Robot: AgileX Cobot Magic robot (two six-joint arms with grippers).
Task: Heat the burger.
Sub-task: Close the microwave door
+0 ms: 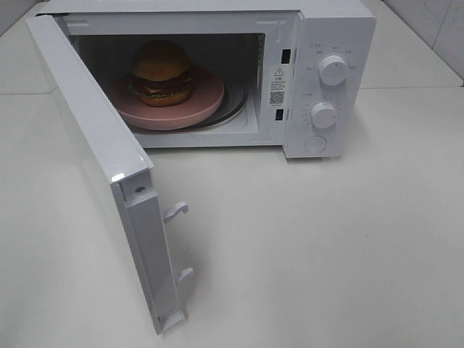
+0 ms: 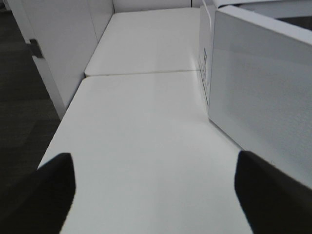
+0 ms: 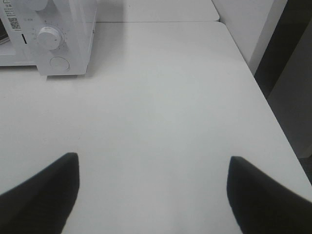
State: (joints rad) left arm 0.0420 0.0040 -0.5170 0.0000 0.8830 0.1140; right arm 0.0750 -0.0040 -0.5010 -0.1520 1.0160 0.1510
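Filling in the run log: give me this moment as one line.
burger: on pink plate inside microwave | door: open | left gripper: open, empty | right gripper: open, empty

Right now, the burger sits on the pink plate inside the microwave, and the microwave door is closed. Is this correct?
Not quite. The door is not closed: it stands wide open, as the exterior high view shows. The rest is right: the burger sits on the pink plate inside the microwave.
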